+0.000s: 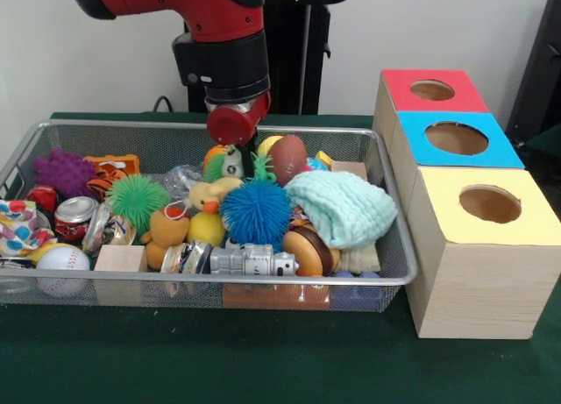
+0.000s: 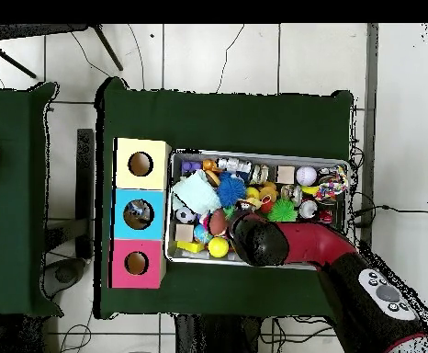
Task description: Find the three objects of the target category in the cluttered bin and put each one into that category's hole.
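Red arm [image 1: 210,18] down low, gripper [image 1: 232,150] fingers hidden.

A dark green table [image 1: 263,369] carried it all. On it sat a wire mesh bin [image 1: 399,246], heaped with toys, and just beside that a row of three wooden boxes [image 1: 478,281] topped red, blue and yellow.

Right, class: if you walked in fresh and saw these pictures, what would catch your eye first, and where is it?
Probably the red arm coming down over the far side of the wire bin, which is crammed with toys, a blue spiky ball near its middle. Next, the row of three wooden boxes beside the bin, with red, blue and yellow tops, each with a round hole.
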{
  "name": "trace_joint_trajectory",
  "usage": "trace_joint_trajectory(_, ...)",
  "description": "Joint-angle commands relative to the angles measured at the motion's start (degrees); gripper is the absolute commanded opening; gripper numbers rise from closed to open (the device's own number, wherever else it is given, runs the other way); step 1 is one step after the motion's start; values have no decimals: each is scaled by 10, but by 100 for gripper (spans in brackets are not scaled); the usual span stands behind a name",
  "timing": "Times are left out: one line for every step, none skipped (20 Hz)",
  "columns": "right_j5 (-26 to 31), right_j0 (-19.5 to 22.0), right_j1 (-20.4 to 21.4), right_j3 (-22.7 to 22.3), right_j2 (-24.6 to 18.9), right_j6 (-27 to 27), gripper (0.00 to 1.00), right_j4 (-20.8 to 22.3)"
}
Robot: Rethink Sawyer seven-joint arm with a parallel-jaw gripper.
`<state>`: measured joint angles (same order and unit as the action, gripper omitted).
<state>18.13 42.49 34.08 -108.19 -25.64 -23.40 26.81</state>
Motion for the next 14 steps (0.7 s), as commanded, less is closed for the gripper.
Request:
trace_joint_trajectory(-104, 16, -54, -40, -131, -153, 0, -46)
trace_joint_trajectory(-118, 24, -65, -42, -144, -153, 0, -46)
trace_joint_trajectory(-130, 26, -71, -42, -149, -153, 0, -43)
trace_joint_trajectory(-136, 25, -73, -41, -149, -155, 0, -42)
trace_joint_trajectory(-146, 26, -75, -41, -151, -157, 0, -39)
trace_joint_trajectory(-149, 25, -76, -41, -151, -158, 0, -38)
trace_joint_trajectory(-153, 31, -79, -42, -154, -157, 0, -37)
trace_joint_trajectory(-153, 31, -79, -42, -154, -156, 0, -37)
trace_joint_trajectory(-155, 35, -82, -43, -158, -153, 0, -34)
trace_joint_trajectory(-157, 37, -84, -43, -160, -152, 0, -33)
trace_joint_trajectory(-159, 38, -85, -43, -159, -152, 0, -32)
trace_joint_trajectory(-160, 39, -85, -44, -160, -152, 0, -31)
trace_joint_trajectory(-161, 37, -84, -44, -157, -152, 0, -30)
trace_joint_trajectory(-161, 36, -83, -44, -154, -152, 0, -29)
